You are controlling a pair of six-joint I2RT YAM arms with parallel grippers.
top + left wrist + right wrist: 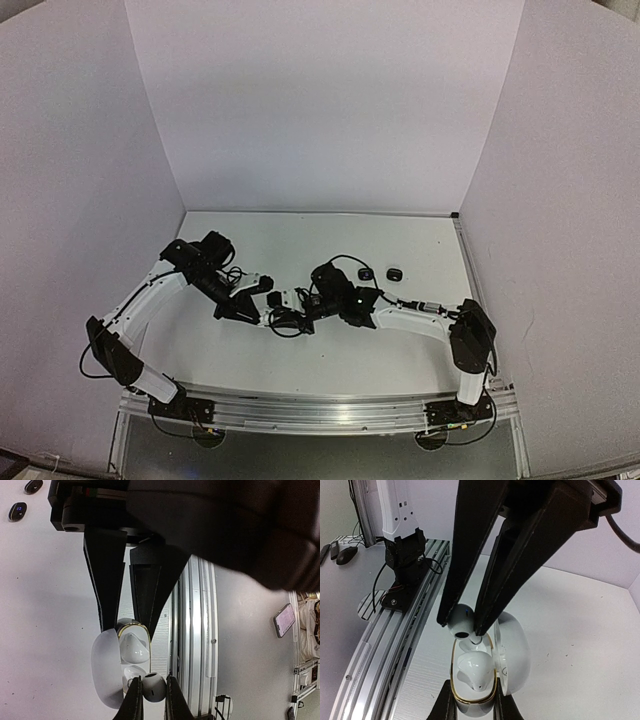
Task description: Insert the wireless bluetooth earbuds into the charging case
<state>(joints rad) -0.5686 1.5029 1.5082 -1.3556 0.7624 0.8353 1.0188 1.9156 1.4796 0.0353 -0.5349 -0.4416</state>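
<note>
My right gripper [475, 698] is shut on the base of a white charging case [470, 706] with a gold rim, holding it above the table. The lid [514, 652] of the case stands open to the side. One white earbud [476, 670] sits in the near socket. My left gripper [154, 684] is shut on a second white earbud [154, 690]. That earbud [461, 622] hangs over the empty far socket, with its stem tip down in the socket's mouth. In the top view the two grippers meet near the table's middle [285, 308].
Two small black rounded cases [367, 274] [395, 274] lie on the table behind the right arm. An aluminium rail [320, 412] runs along the near edge. White walls close in the back and both sides.
</note>
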